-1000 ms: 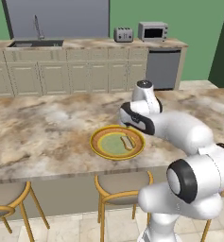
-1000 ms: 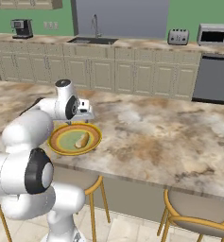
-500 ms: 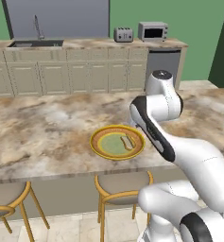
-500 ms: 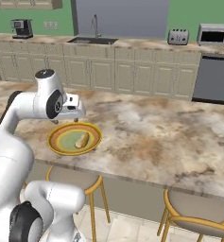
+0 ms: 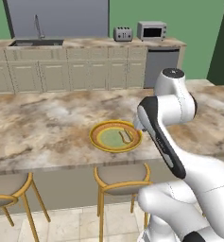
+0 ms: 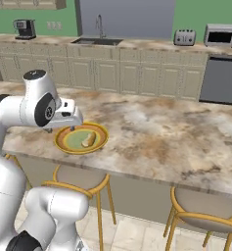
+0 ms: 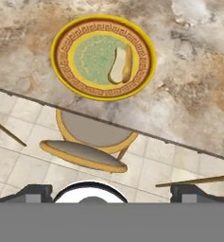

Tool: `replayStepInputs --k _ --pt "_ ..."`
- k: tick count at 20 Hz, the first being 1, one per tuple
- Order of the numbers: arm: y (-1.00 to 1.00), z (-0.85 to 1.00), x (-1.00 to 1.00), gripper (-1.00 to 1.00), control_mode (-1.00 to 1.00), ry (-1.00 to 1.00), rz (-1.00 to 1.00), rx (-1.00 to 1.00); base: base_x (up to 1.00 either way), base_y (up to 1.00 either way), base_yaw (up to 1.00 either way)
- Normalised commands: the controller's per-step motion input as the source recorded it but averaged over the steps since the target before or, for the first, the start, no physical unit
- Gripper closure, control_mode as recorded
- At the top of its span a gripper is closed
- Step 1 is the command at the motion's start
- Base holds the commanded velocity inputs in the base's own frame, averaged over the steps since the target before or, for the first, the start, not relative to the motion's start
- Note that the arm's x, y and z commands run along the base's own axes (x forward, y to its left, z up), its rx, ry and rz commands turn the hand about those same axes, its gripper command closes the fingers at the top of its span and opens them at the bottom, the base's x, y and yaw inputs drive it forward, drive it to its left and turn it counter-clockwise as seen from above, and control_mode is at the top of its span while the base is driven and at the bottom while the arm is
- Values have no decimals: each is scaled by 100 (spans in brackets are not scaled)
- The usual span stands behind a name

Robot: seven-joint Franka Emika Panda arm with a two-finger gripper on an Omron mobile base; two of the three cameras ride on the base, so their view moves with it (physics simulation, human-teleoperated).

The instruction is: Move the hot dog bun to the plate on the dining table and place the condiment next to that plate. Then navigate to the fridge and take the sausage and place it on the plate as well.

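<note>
The hot dog bun [image 7: 120, 64] lies on the right of the plate's pale green centre, also seen as a tan roll [image 6: 89, 139] and a thin curve [image 5: 124, 137]. The plate [image 7: 61, 61] [image 5: 97, 139] [image 6: 63, 145] rests near the front edge of the dining table [image 5: 47, 123] [image 6: 161, 132] [image 7: 193, 94]. My gripper [image 7: 112, 193] hangs open and empty well above the plate, looking down on it; its hand [image 5: 140, 124] [image 6: 71, 118] is beside the plate. The condiment, the sausage and the fridge are out of view.
Yellow-framed stools [image 5: 123, 177] [image 6: 81, 179] [image 7: 85, 151] stand under the table's front edge, with tiled floor below. Behind the table runs a counter with a sink [image 5: 35, 42], toaster [image 5: 123, 33], microwave [image 5: 152, 30] and dishwasher [image 6: 220, 81].
The arm has lifted off the plate and folded back and up. The bun stays on the plate where it lay.
</note>
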Motion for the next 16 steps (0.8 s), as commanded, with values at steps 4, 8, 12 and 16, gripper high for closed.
replayStepInputs --k 4,8,12,16 --pt "0 0 0 -100 100 0 0 0 -100 18 0" --pt "0 0 0 -100 100 0 0 0 -99 92 4" --pt "0 0 0 -100 100 0 0 0 -56 100 22" --pt "0 0 0 -100 100 0 0 0 -29 100 42"
